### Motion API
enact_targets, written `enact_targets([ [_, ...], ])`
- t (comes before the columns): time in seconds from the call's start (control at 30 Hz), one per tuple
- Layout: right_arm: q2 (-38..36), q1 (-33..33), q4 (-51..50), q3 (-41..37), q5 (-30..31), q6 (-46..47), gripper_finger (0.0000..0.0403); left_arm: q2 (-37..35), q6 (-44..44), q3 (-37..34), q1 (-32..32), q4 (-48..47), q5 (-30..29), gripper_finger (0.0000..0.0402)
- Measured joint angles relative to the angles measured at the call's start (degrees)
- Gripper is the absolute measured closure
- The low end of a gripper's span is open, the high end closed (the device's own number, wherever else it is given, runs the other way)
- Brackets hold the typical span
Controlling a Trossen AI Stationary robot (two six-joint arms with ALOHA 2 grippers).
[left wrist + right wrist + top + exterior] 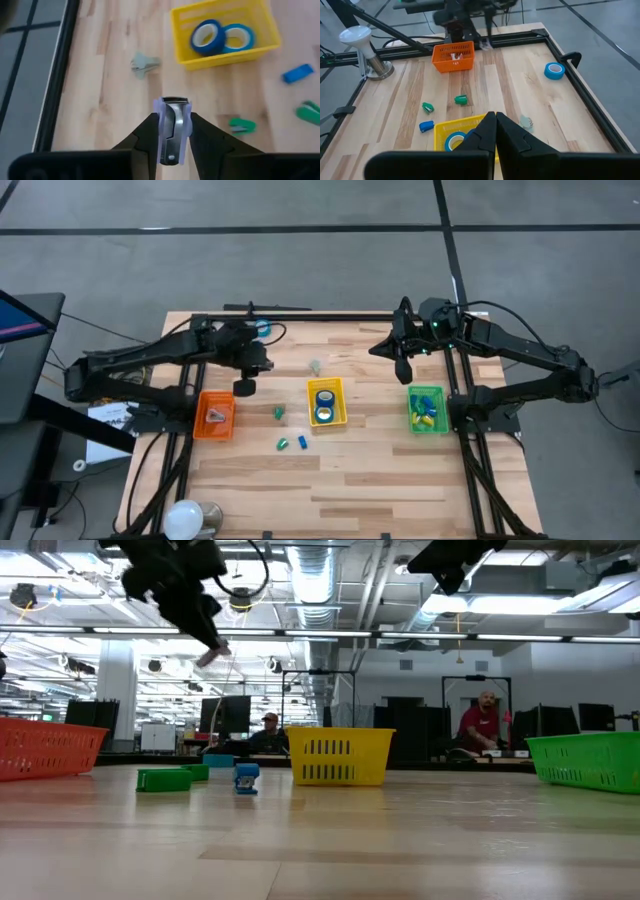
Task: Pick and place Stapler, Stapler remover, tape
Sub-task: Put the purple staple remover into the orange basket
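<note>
looks like a big open-plan robotics lab or workshop: exposed ducts (318, 580) and strip lights on the ceiling, rows of monitors (224, 716) with people (484, 724) at desks behind, grey concrete floor (300, 270) around a wooden table (330, 480).

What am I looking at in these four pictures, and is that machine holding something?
It is a robot with two dark arms working at a wooden table. One picture looks straight down on the table, one looks level across it at table height, and two come from cameras on the arms' wrists.

On the table stand three small baskets: an orange basket, a yellow basket with rolls of blue tape in it, and a green basket. One more tape roll lies loose near the table's edge, and a few small green and blue pieces lie between the baskets.

The left gripper is in the air, pinching a small pale purple and metal stapler remover. The right gripper is shut and holds nothing.
</note>
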Motion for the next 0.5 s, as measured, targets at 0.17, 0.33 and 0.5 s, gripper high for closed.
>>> enact_targets([
  [0.17, 0.0, 0.0, 0.0, 0.0, 0.0, 0.1, 0.0403, -3.3, -1.3, 0.0, -3.6, -8.0, 1.2, 0.0320],
  [0.33, 0.0, 0.0, 0.4, 0.0, 0.0, 0.2, 0.0403, -5.6, -6.6, 0.0, -7.4, -16.0, 3.7, 0.0319],
  [0.5, 0.0, 0.0, 0.7, 0.0, 0.0, 0.2, 0.0403, -6.3, -8.0, 0.0, -9.7, -22.4, 3.7, 0.0320],
])
